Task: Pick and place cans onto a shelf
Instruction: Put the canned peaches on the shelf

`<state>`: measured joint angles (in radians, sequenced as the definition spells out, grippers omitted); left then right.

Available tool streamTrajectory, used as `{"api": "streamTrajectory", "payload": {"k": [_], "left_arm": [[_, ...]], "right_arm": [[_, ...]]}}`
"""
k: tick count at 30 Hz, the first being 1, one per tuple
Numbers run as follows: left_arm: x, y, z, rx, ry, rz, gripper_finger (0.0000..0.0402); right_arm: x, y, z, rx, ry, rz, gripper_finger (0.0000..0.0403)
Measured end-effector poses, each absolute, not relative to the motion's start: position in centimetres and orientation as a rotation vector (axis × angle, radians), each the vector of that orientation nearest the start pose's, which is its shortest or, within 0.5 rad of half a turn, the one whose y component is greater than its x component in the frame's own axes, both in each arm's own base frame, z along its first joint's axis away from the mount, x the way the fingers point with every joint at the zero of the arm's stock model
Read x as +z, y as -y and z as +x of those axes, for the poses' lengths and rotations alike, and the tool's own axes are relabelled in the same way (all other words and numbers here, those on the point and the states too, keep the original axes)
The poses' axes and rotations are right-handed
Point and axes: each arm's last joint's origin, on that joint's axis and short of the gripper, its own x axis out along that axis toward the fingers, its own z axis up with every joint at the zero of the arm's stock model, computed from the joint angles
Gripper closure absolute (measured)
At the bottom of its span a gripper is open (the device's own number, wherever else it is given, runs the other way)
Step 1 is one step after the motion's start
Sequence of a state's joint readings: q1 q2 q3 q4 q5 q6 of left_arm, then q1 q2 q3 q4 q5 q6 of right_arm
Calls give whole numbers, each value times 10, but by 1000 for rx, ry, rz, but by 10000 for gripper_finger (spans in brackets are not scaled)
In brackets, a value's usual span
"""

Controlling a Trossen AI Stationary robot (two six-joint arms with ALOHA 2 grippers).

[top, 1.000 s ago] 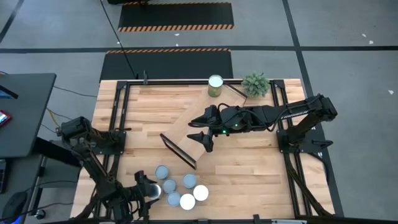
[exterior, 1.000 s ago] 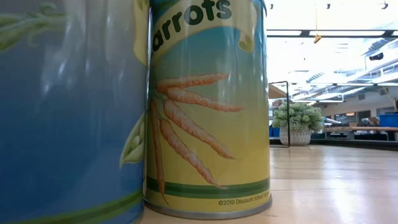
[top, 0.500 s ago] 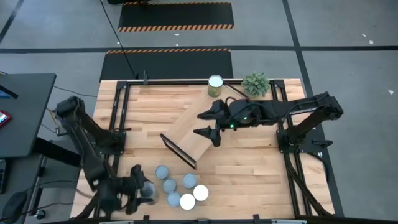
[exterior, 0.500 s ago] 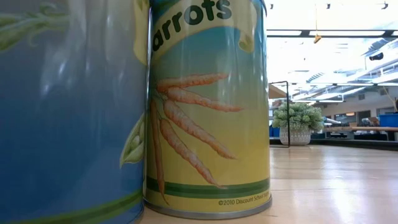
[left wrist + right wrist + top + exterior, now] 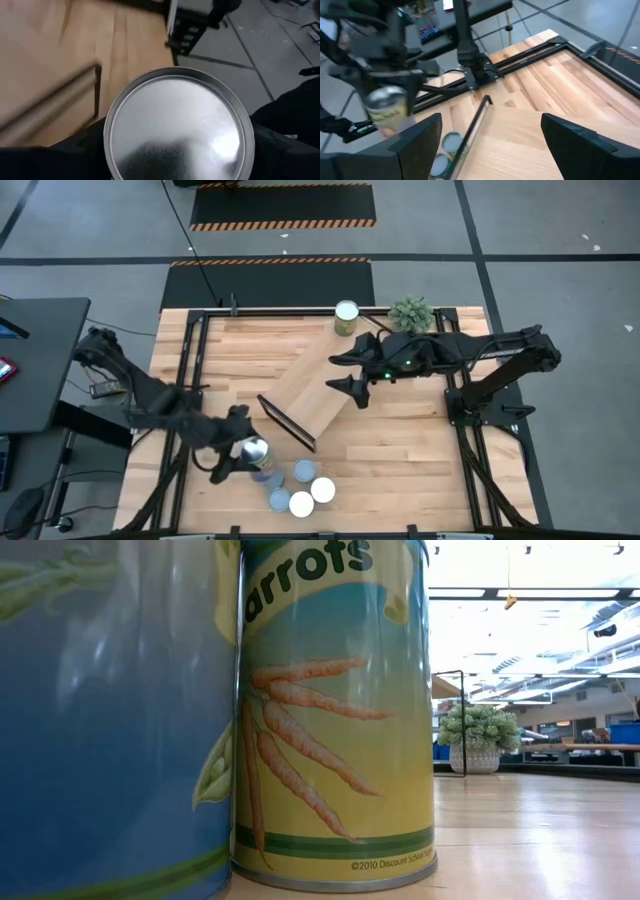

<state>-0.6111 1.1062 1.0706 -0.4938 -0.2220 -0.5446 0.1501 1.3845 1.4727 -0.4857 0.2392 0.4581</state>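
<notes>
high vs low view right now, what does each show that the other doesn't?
High only: both arms, the left gripper shut on a can beside the can cluster, the right gripper open over the shelf, and another can at its far end. Low only: a carrot label up close and the room behind. Both: the potted plant and the tabletop.

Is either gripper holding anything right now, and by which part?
The left gripper holds a can by its sides, top end showing. The right gripper, open, holds nothing.
</notes>
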Motion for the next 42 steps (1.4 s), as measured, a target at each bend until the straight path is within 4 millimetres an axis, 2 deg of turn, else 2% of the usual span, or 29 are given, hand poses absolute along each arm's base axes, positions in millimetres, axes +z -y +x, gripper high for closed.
{"api": "streamTrajectory", "payload": {"k": [7,13,19,27,31,37,42], "left_arm": [[373,90,212,-212,-490,-207,91],[373,53,228,-159,-487,-178,91],[370,28,244,-118,-464,-184,91],[376,0,272,-45,-454,-136,91],[373,-7,284,-53,-473,-64,91],[368,-12,293,-72,-475,66,90],[364,-19,297,-58,-488,81,90]], "right_arm": [[411,-38,276,-258,-393,382,55],[401,-40,265,-295,-421,354,55],[385,-36,258,-308,-422,306,55],[367,-38,275,-280,-430,132,55],[366,-38,284,-276,-393,125,47],[360,-36,292,-272,-405,167,7],[347,-37,306,-270,-431,157,9]]}}
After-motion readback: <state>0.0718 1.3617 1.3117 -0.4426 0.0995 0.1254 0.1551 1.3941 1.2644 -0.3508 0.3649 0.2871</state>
